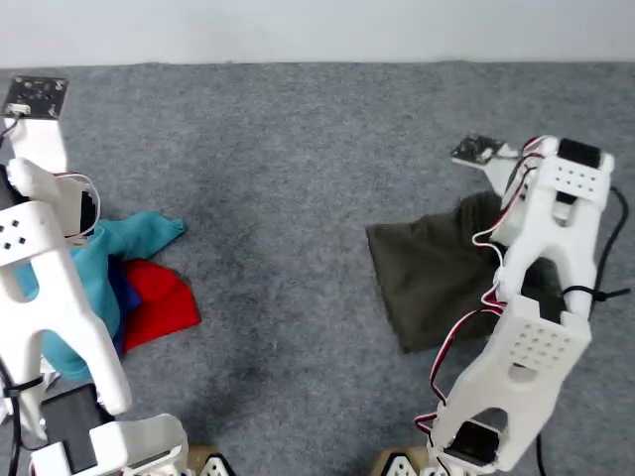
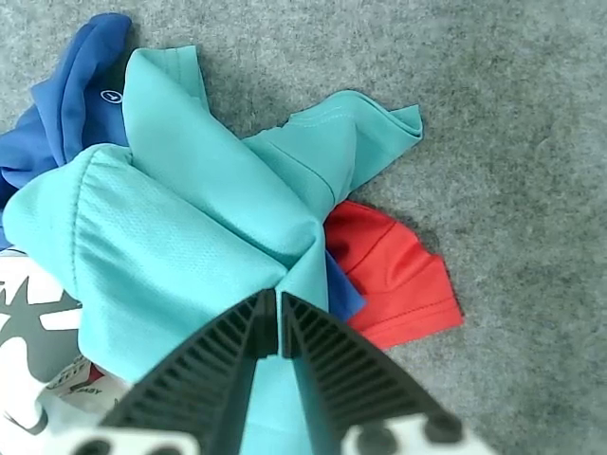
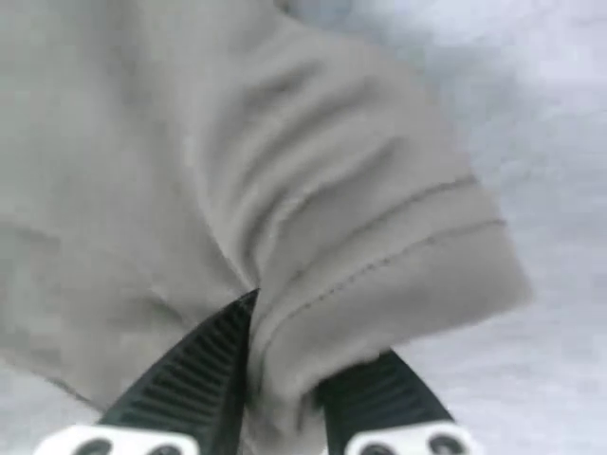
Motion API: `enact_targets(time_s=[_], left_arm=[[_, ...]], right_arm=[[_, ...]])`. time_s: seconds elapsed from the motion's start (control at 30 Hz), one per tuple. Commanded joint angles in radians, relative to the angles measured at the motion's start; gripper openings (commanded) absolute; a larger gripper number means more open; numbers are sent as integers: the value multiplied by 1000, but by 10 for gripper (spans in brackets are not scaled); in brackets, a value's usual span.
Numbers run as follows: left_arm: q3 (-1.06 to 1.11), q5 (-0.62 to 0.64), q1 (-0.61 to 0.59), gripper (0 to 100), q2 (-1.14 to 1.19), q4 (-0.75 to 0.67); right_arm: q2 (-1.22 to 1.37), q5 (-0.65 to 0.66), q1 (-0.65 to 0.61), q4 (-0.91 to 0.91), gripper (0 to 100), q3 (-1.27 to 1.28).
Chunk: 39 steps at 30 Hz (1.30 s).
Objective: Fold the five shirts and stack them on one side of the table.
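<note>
A pile of shirts lies at the table's left side: a teal shirt (image 1: pixel 134 238) on top, with a blue shirt (image 1: pixel 125 290) and a red shirt (image 1: pixel 161 299) under it. My left gripper (image 2: pixel 272 327) is shut and empty above the teal shirt (image 2: pixel 190 209), and the blue shirt (image 2: pixel 66 104) and red shirt (image 2: pixel 394 270) stick out beside it. A dark olive shirt (image 1: pixel 427 273) lies crumpled at the right. My right gripper (image 3: pixel 313 332) is shut on a hemmed fold of the olive shirt (image 3: pixel 285 171), under the right arm (image 1: pixel 541 258).
A white cloth with grey print (image 2: pixel 28 322) lies by the teal shirt, close to the left arm (image 1: pixel 50 288). Grey carpet-like table surface (image 1: pixel 288 198) stretches between the two arms and toward the far edge.
</note>
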Motion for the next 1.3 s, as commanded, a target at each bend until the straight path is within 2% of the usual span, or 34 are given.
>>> enact_targets(time_s=[0.0, 0.17, 0.27, 0.33, 0.4, 0.63, 0.87, 1.03, 1.27], left_arm=[[1, -11, -2, 14, -52, 20], [1, -11, -2, 14, -54, 20], [1, -11, -5, 14, -54, 20], [1, -11, -3, 14, -54, 20], [1, -11, -2, 14, -54, 20], [1, -9, -2, 14, -54, 20], [1, -9, -2, 14, -54, 20], [1, -9, -2, 14, -54, 20], [1, -9, -2, 14, -57, 20]], right_arm=[[-68, 31, -21, -107, 9, -69], [-33, 26, -38, -122, 18, -77], [-36, -83, -30, -108, 125, -77], [-41, -219, -18, -111, 234, -78], [-56, -399, -13, -110, 298, -94], [-151, -1129, -59, -18, 305, -97], [-160, -1560, -142, 265, 305, -84], [-194, -1689, -171, 259, 323, 35], [-88, -1867, -196, 188, 597, 80]])
